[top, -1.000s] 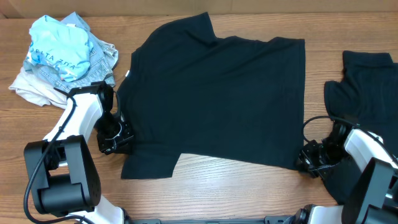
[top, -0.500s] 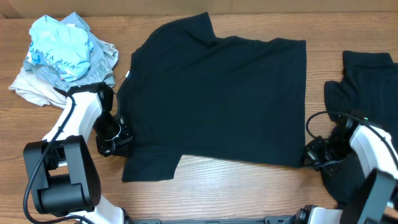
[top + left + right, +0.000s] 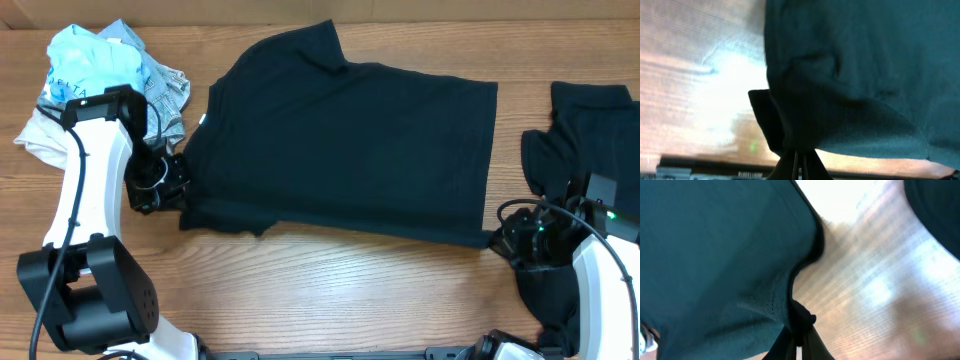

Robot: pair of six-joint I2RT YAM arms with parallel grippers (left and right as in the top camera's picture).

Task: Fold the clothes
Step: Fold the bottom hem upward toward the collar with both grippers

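Observation:
A black T-shirt [image 3: 350, 145] lies spread across the middle of the wooden table, neck to the left with a small white label [image 3: 203, 120]. My left gripper [image 3: 172, 192] is shut on its lower left edge near the sleeve; the pinched fabric shows in the left wrist view [image 3: 800, 145]. My right gripper [image 3: 500, 237] is shut on the shirt's lower right hem corner, also seen in the right wrist view [image 3: 801, 317]. A second black T-shirt [image 3: 590, 140] lies at the right edge, partly under the right arm.
A crumpled pile of light blue and white clothes [image 3: 100, 85] sits at the far left, behind the left arm. Bare wooden table [image 3: 340, 290] shows in front of the shirt.
Both grippers lifted and pulled the shirt's near edge. The left arm moved up and left, lifting the lower sleeve, which still shows. The right gripper shifted slightly right; the shirt is stretched tauter.

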